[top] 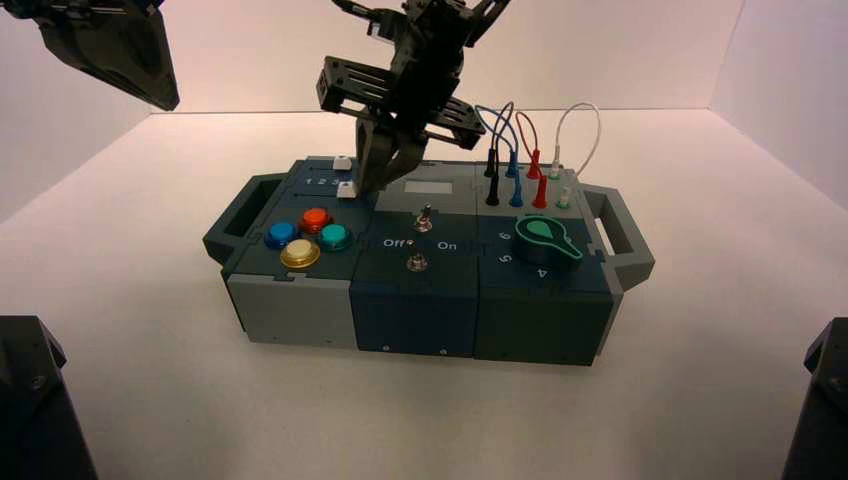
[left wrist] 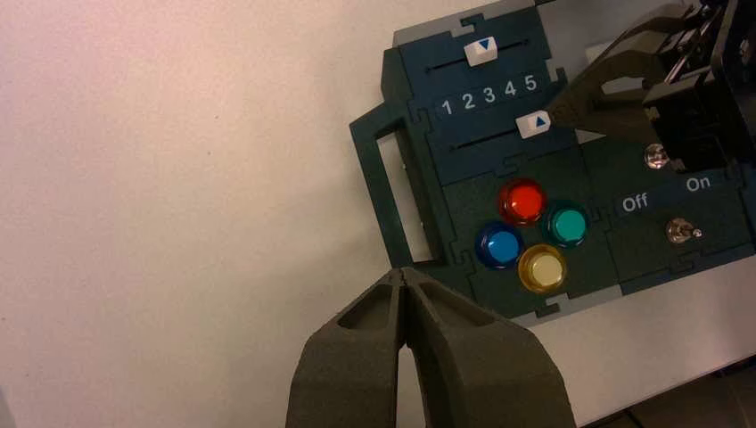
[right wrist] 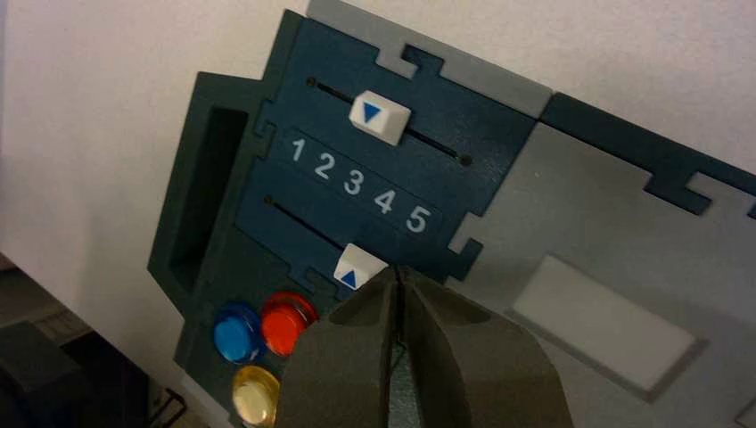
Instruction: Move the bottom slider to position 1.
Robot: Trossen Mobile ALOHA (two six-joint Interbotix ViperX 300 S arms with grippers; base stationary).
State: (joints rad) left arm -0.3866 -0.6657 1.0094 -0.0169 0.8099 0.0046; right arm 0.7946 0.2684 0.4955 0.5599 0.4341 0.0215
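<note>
A: What does the box (top: 420, 300) hold, and in which compartments?

B: In the high view, the dark blue slider panel sits at the upper left of the box. It carries two slotted tracks, each with one white knob, and the number row 1 2 3 4 5 printed between them. Below it, four round buttons: red button (left wrist: 522, 201), blue button (left wrist: 499, 245), teal button (left wrist: 567, 226), yellow button (left wrist: 542, 267). The centre panel bears two toggle switches (top: 424, 219) with "Off" and "On" lettering. At right sits one green dial (top: 546, 238); above it, plug-in wires (top: 520, 150) in black, blue, red and white.

A: Where is the bottom slider?

B: The bottom slider (right wrist: 358, 267) lies near position 4 of its track, under the digit 4 in the right wrist view. Position 1 (right wrist: 298, 150) is at the far end of the row, well apart from it. The top slider (right wrist: 380, 117) sits between the 2 and the 3 in the right wrist view.

A: And the grippers?

B: The right gripper (top: 381, 185) is lowered at the centre of the high view, just beside the bottom slider. Its fingers (right wrist: 357, 348) are pressed together, grasping nothing, tips touching or nearly touching the knob's edge. The left gripper (left wrist: 406, 278), seen at the bottom of the left wrist view, is likewise clenched and empty, held above the table (top: 700, 380) off the box's left handle (left wrist: 392, 196).
</note>
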